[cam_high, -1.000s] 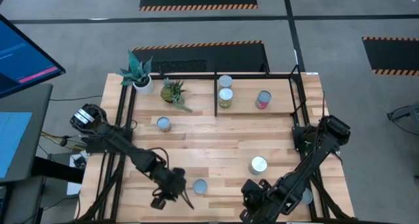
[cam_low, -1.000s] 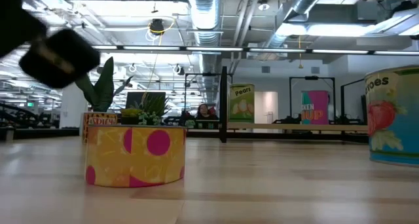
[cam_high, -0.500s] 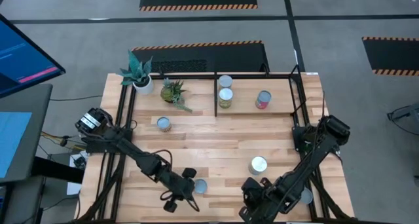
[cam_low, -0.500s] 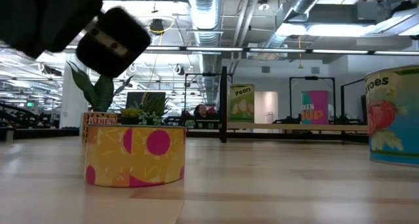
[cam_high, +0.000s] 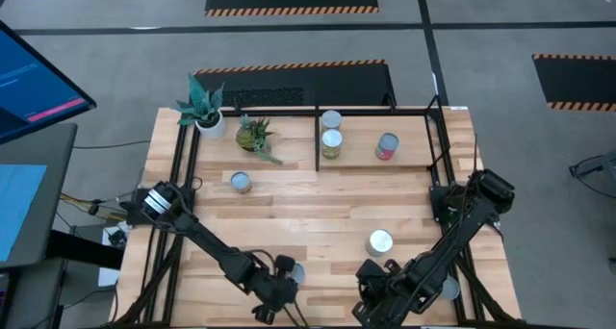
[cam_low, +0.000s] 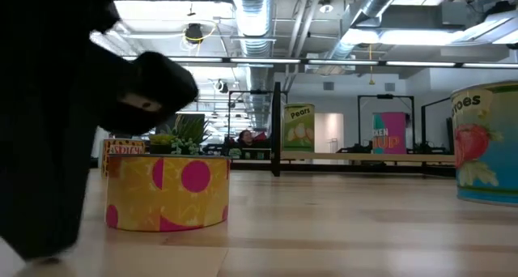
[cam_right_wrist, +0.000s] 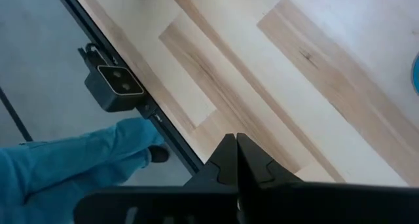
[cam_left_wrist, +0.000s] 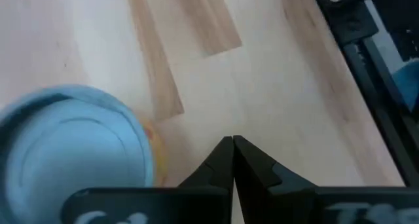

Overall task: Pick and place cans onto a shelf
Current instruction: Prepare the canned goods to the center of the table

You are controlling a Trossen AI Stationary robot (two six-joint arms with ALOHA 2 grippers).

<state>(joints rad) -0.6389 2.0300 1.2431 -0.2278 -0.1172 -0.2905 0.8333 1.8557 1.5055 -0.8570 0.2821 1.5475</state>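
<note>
A can with a pale blue top (cam_high: 294, 272) and a yellow and pink label (cam_low: 166, 192) stands on its base near the table's near edge. My left gripper (cam_high: 283, 293) is shut, low over the table just on the near side of this can (cam_left_wrist: 72, 142), its fingertips (cam_left_wrist: 232, 145) apart from it. My right gripper (cam_high: 366, 300) is shut and empty near the near edge (cam_right_wrist: 234, 142). Another can (cam_high: 380, 240) stands right of middle, and one (cam_high: 241, 182) at the left. The shelf (cam_high: 375, 113) at the far right holds three cans.
Two potted plants (cam_high: 207, 108) stand at the far left. A can with a tomato label (cam_low: 486, 143) stands close at the low view's right. A small camera (cam_right_wrist: 114, 86) sits on the near edge frame; a person's blue trouser leg (cam_right_wrist: 65, 175) shows beyond it.
My left gripper has moved toward the table's near edge and to the right, and down, coming in beside the blue-topped can. In the low view its dark bulk has dropped and now fills the left side. The can has stayed where it was.
</note>
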